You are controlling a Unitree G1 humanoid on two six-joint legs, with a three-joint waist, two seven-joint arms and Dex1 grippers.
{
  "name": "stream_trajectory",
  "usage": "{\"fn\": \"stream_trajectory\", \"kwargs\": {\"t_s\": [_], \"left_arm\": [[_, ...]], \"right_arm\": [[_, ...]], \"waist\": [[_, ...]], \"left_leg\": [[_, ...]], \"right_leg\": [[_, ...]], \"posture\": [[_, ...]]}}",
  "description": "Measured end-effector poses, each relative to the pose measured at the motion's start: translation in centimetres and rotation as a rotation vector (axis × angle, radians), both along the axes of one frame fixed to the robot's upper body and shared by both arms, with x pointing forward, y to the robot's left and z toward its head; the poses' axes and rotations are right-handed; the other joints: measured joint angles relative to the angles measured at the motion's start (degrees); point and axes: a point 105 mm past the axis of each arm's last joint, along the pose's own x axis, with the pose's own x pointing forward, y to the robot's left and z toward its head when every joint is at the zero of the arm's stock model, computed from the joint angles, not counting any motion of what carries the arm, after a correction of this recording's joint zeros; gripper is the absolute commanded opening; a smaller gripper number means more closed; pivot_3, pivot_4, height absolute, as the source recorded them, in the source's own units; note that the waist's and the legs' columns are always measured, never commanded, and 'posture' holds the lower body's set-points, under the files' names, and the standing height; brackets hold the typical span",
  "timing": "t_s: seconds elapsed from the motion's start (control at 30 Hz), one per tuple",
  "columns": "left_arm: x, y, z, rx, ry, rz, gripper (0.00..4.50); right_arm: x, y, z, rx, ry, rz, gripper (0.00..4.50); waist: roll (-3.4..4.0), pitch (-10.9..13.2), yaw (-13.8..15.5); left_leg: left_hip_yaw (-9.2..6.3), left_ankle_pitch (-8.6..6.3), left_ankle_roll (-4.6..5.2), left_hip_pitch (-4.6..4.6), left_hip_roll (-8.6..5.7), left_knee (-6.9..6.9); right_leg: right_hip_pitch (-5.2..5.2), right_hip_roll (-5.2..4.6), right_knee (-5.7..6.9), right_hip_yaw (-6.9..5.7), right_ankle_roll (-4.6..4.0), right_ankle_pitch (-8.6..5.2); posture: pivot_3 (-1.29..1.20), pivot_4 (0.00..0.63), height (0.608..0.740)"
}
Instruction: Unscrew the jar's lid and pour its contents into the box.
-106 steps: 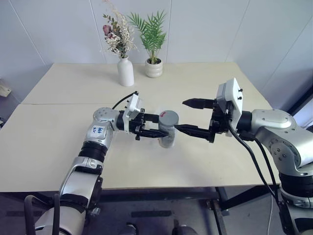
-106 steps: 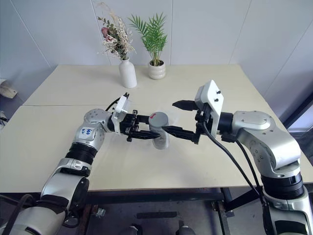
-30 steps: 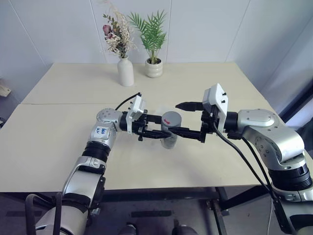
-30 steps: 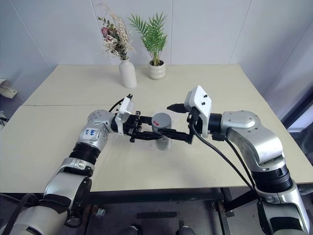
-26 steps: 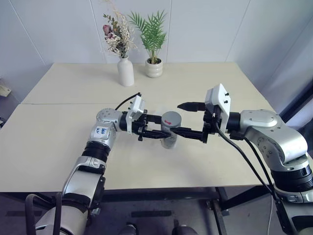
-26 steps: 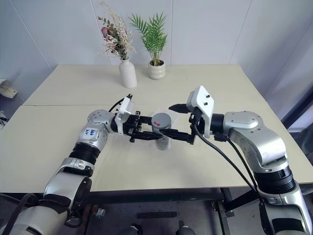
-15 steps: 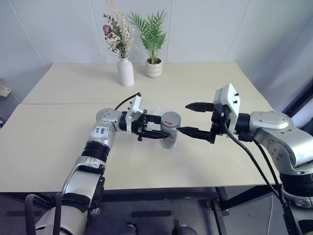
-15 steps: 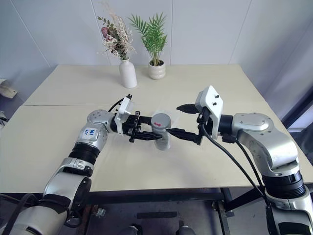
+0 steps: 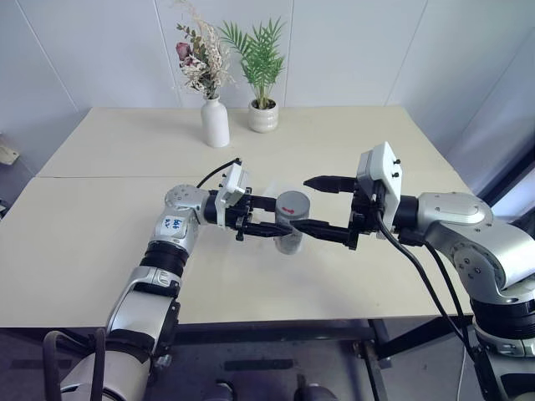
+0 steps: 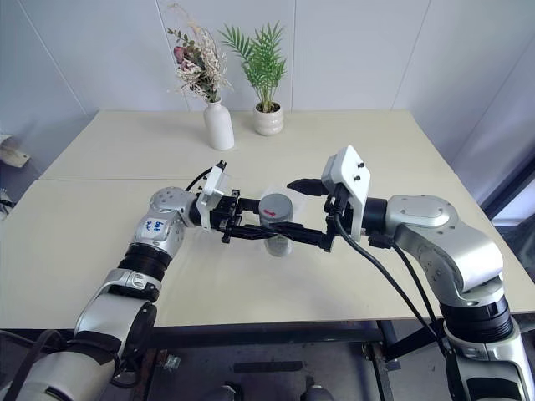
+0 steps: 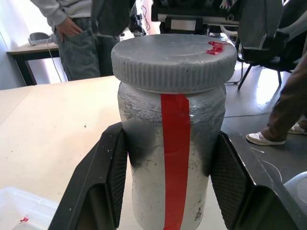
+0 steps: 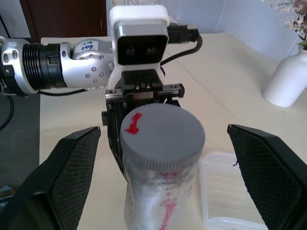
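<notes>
The silvery-grey jar (image 9: 289, 236) with a red stripe (image 11: 175, 143) down its side stands upright, lifted a little over the middle of the table. My left gripper (image 9: 277, 216) is shut on its body from the left. The grey ribbed lid (image 9: 292, 204), marked with a red scrap (image 12: 132, 122), sits on top. My right gripper (image 9: 301, 202) comes in from the right, open, with one finger on each side of the lid and a gap to it on both sides. The clear plastic box (image 12: 230, 189) lies on the table beside and below the jar, also seen as the box (image 11: 21, 211).
A white vase (image 9: 215, 122) of dried flowers and a white pot (image 9: 262, 117) with a green palm stand at the table's far edge. A seam (image 9: 100, 177) runs across the tabletop. People (image 11: 76, 28) stand beyond the table.
Half a second ago my right gripper had drawn away to the right of the jar; now it is back around the lid, still open. The left gripper and jar have stayed put.
</notes>
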Motion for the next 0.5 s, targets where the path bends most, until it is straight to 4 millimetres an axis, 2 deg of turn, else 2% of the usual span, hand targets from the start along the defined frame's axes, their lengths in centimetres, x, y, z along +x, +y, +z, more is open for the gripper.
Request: {"fn": "stream_trajectory", "kwargs": {"t_s": [0.27,0.5], "left_arm": [[-0.1,-0.3,0.0,-0.004,0.000,-0.008,2.11],[-0.1,-0.3,0.0,-0.004,0.000,-0.009,2.11]], "right_arm": [[1.2,1.1,0.3,0.021,0.001,0.013,4.47],[1.1,2.0,-0.3,0.005,0.008,0.047,4.47]], "waist": [[0.00,0.0,0.0],[0.00,0.0,-0.1]], "left_leg": [[0.01,0.00,0.00,0.00,0.00,0.00],[0.01,-0.01,0.01,-0.01,0.00,0.02]], "right_leg": [[-0.01,0.00,0.00,0.00,0.00,0.00],[-0.01,0.00,0.01,0.00,0.00,0.00]], "posture": [[0.00,0.150,0.740],[0.00,0.150,0.740]]}}
